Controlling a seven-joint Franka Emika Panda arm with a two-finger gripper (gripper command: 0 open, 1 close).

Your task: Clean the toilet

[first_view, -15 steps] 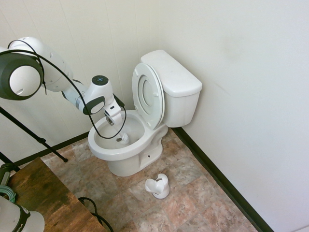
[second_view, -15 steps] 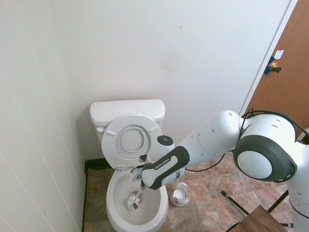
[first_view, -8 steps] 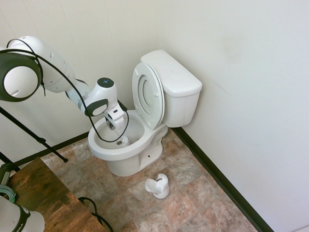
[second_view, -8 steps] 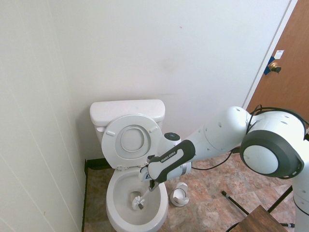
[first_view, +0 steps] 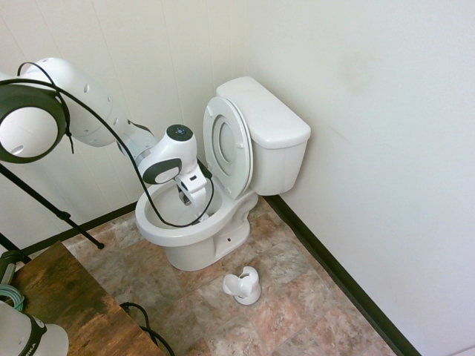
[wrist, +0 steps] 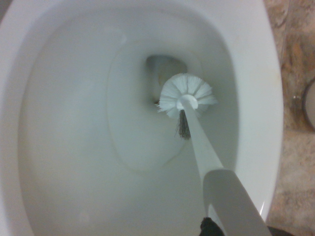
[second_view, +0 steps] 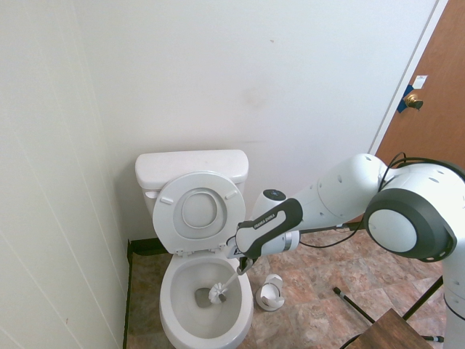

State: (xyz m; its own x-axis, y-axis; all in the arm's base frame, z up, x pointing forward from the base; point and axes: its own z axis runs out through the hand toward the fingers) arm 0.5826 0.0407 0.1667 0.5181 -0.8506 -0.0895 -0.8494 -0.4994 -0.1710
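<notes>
In the first exterior view the large white glossy ceramic toilet (first_view: 223,170) sits at centre frame, its long axis running from the boxy tank at upper right to the oval bowl at lower left, seat and lid tipped up against the tank. The gripper (first_view: 190,196) hangs over the bowl, pointing almost straight down; its fingertips are too small to read here. A small white plastic brush holder (first_view: 243,285) stands on the mottled brown tile floor (first_view: 297,297), below the bowl.

From the second exterior view the bowl points toward the bottom edge — its front rim is cut off. The gripper (second_view: 240,266) is clamped on the handle of a white toilet brush (second_view: 219,292), which slants down-left into the bowl.

The wrist view shows the bristle head (wrist: 187,96) beside the drain opening, slightly blurred.
</notes>
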